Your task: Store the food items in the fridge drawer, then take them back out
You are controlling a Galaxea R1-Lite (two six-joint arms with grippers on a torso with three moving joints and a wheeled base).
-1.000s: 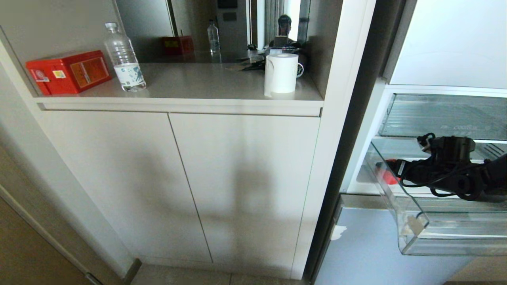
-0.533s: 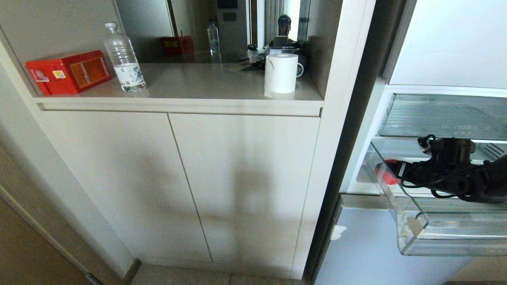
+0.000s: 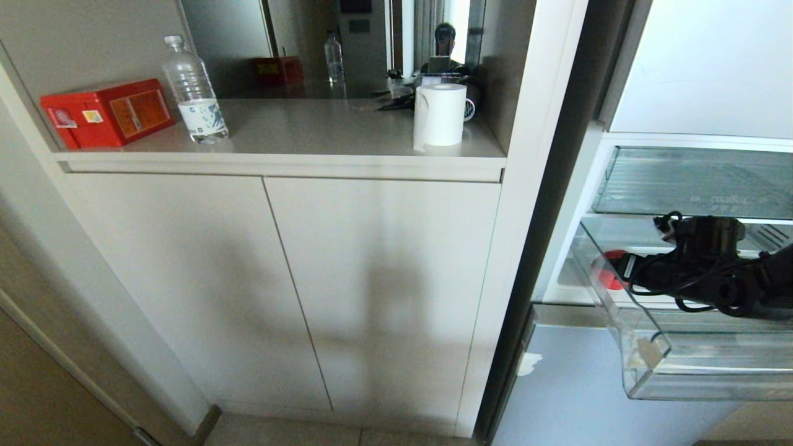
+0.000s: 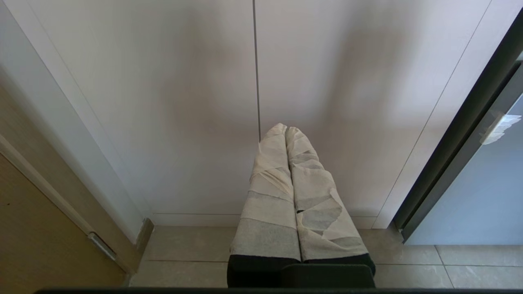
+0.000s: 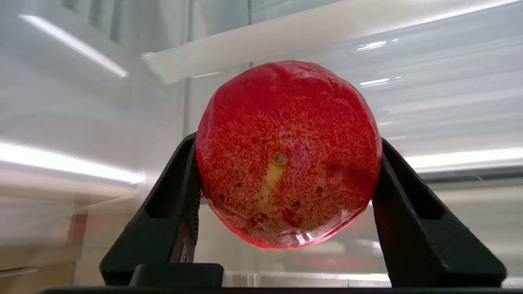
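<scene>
In the head view the right gripper (image 3: 610,272) covers most of the red fruit (image 3: 600,277), the fridge drawer (image 3: 681,378) runs off the right edge, and the right arm is cut off there.

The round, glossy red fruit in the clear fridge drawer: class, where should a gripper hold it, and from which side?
Across its widest middle, one finger on each flank, as the right gripper brackets the round, glossy red fruit now. Come from the open front of the clear plastic fridge drawer: the ball-like shape offers no handle.
</scene>
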